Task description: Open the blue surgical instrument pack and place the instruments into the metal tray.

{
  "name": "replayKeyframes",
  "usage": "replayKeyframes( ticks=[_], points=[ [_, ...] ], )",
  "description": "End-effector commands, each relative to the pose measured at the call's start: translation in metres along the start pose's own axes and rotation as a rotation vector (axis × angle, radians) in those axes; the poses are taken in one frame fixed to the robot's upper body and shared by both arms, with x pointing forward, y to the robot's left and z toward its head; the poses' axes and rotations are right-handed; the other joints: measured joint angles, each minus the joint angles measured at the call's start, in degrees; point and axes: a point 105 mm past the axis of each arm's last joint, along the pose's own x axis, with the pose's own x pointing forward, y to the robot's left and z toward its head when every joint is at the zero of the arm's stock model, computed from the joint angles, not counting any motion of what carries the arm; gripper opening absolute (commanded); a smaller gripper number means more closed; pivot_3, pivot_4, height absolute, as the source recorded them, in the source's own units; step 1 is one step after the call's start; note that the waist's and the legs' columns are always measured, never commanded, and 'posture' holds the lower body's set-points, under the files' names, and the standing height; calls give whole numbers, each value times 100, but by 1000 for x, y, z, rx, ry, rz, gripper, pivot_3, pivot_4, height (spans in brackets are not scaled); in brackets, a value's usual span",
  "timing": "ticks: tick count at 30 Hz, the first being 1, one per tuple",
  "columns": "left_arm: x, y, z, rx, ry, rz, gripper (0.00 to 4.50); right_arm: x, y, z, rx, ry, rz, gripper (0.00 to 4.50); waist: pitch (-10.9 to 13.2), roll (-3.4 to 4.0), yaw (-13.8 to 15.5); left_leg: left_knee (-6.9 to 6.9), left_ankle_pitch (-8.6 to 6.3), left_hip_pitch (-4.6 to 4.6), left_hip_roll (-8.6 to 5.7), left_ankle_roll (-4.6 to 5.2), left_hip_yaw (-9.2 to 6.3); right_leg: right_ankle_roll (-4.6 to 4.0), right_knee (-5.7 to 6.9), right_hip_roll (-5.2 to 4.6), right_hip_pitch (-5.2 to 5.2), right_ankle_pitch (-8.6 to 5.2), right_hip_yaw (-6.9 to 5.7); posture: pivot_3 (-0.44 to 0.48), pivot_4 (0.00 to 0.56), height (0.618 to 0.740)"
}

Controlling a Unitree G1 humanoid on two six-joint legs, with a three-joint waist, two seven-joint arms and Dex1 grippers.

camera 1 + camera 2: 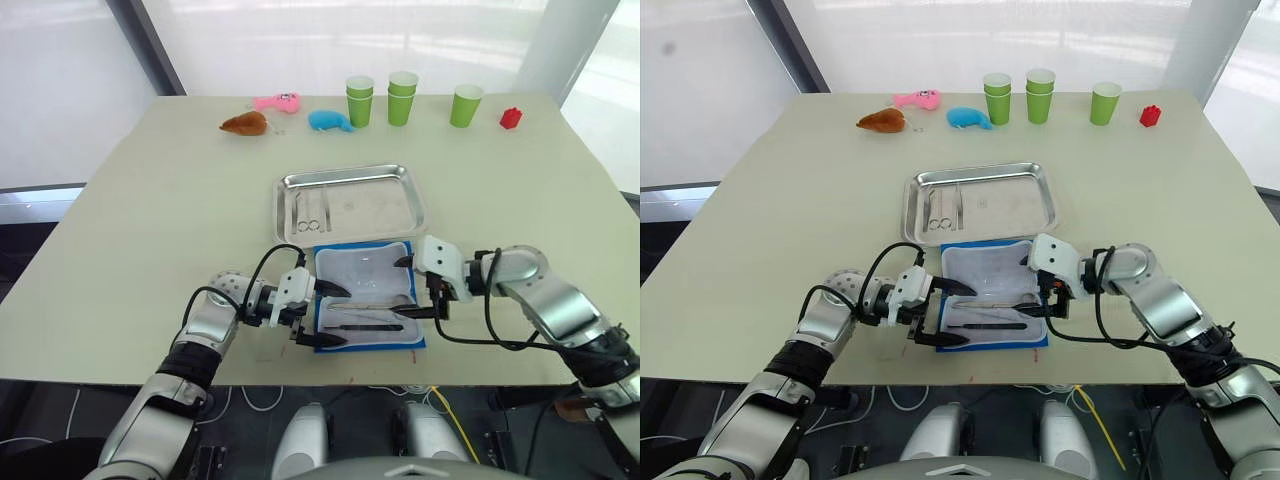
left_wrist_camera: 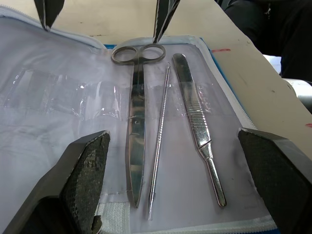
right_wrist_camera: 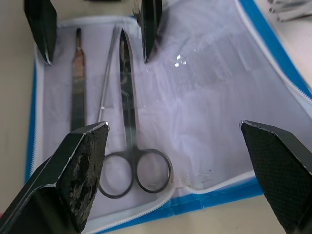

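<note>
A: The blue pack (image 1: pixel 366 296) is recorded lying open and flat at the table's (image 1: pixel 120 250) near edge, white lining up, just at 6 o'clock from the metal tray (image 1: pixel 350 203). Tray and pack are close, with no strip of table seen between them.

B: Contents noted?

A: Three tools are seen on the lining under clear straps: scissors (image 2: pixel 136 122) with ring handles, a thin probe (image 2: pixel 159 141) and a flat-handled tool (image 2: pixel 197 126), side by side. At least two instruments (image 1: pixel 309 209) are already seen in the tray, at its 9 o'clock end.

B: Grippers?

A: The left gripper (image 1: pixel 322 315) is held at the pack's 9 o'clock edge, fingers spread wide, nothing between them. The right gripper (image 1: pixel 416 287) is at the 3 o'clock edge, likewise spread and empty, over the ring handles.

B: Risks judged from here?

A: The tools are thin, flat and slick; a pinch could slide off or close on two at once, since they lie so near each other. The straps may drag the pack along when a tool is pulled, unless the other gripper pins the fabric. The pack sits near the table edge, so a shove could send it off.
</note>
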Motion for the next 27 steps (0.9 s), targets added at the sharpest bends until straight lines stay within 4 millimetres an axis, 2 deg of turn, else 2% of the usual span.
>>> replayKeyframes(
  ticks=[1,7,10,14,15,17,23,27],
  points=[
    [4,-30,-53,-232,152,-47,4415,6,-2,5,-42,-2,3,4500,0,0,1,0,0,0,0,0,0,0,0,0,0,0,0,0,150,740],
    [3,-29,-52,-233,149,-40,4415,18,-2,-9,-62,61,21,4500,-2,1,-5,0,0,1,0,0,0,0,0,0,0,0,0,0,150,740],
    [3,-29,-52,-236,149,-39,4500,20,4,-18,-49,108,58,3734,-7,-2,-5,-1,0,3,0,0,-1,0,0,0,0,0,0,0,150,740],
    [3,-29,-51,-237,150,-40,4500,18,12,-19,9,140,104,1448,-14,-5,-5,-2,0,5,0,0,-2,0,-1,0,0,-1,-1,0,150,740],
    [3,-29,-51,-237,150,-39,4500,17,13,-19,11,145,104,1114,-15,-5,-5,-2,0,5,0,0,-2,0,-1,0,0,-1,-1,0,150,740],
    [3,-29,-51,-236,152,-38,4500,16,14,-20,12,152,106,35,-15,-6,-6,-3,0,5,0,0,-2,-1,-1,-1,0,-1,-1,0,150,740],
    [4,-27,-51,-233,152,-35,4500,16,14,-14,-22,141,105,35,-14,-10,-4,-4,0,4,0,0,-2,-20,-5,-2,-1,-13,-2,0,150,740],
    [5,-27,-51,-233,152,-35,4500,18,14,5,-126,119,102,35,-13,-11,-5,-5,0,4,0,0,-3,-20,-5,-2,-2,-13,-3,0,150,740]
  ],
)
